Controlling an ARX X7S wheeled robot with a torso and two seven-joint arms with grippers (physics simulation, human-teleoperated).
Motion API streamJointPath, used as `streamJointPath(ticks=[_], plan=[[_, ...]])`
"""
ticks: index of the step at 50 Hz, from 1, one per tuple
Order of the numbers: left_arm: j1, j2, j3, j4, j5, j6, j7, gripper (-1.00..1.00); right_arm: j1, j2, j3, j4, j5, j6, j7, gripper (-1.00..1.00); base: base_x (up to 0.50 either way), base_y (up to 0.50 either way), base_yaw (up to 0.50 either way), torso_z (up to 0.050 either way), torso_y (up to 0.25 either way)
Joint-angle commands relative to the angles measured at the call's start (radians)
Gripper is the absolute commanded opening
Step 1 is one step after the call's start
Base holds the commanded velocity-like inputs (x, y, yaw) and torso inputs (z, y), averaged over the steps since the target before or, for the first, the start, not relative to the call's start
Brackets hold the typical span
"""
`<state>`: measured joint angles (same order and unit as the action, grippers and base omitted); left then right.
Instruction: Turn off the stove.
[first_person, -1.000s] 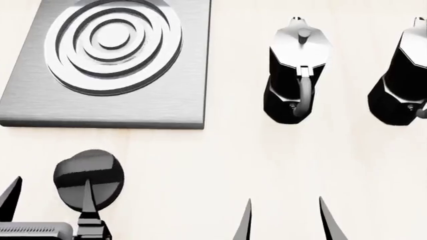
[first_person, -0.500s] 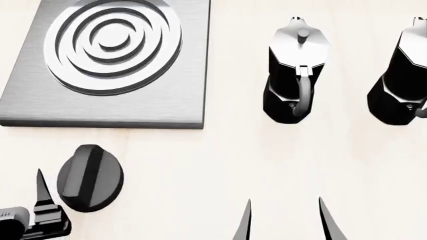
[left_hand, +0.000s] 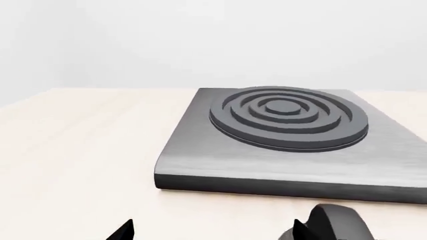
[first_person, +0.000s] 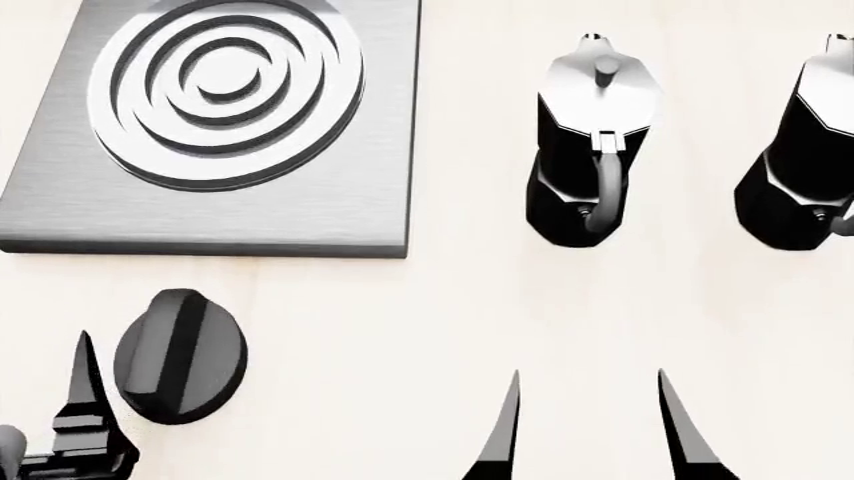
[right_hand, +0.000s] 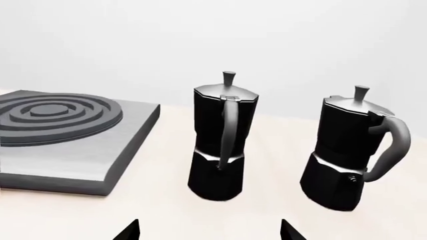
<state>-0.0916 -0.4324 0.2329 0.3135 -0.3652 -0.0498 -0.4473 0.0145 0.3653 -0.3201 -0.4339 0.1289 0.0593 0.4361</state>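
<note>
Pale worktop (first_person: 441, 300). Stove (first_person: 307, 205), a flat square grey metal slab with a raised ring burner (first_person: 227, 90), lies at the far left in the head view. Its separate black round knob (first_person: 180, 355) sits on the worktop just in front of the slab's near edge, clear of the slab, its ridge running nearly straight away from the robot with a slight tilt. Left claw (first_person: 54, 420) at the lower left corner of the head view: one dark pointed finger (first_person: 84, 385) stands just beside the knob's left side, a narrow strip of worktop showing between them; the other finger is cut off by the frame edge. In the left wrist view two finger tips show low in the frame, well apart, with bare worktop between them and the knob (left_hand: 337, 227) lying outside the pair beside one tip; claw spread wide, holding nothing. Right claw (first_person: 594, 425) at lower centre-right, its two thin fingers parted over bare worktop, gripping nothing. Two black pots with silver lids stand upright to the right of the stove: nearer pot (first_person: 591, 150) with its handle facing the robot, second pot (first_person: 807, 150) partly cut by the right edge. Right wrist view shows both pots ahead of the open finger tips, well apart from them.
</note>
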Motion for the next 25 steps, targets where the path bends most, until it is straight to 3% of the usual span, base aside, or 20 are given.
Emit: streamJointPath(ticks=[1,25], plan=[[0.002,-0.012,-0.012,0.024,-0.034,0.026,0.027,1.00,0.050,0.013,0.022,-0.016,0.024,0.038,-0.004,1.00,0.00,0.00,0.00,0.000,0.000],[-0.058,-0.011,-0.013,0.112,-0.128,-0.032,0.027,1.00,0.158,0.018,0.033,-0.063,0.034,0.099,-0.004,1.00,0.00,0.00,0.00,0.000,0.000]])
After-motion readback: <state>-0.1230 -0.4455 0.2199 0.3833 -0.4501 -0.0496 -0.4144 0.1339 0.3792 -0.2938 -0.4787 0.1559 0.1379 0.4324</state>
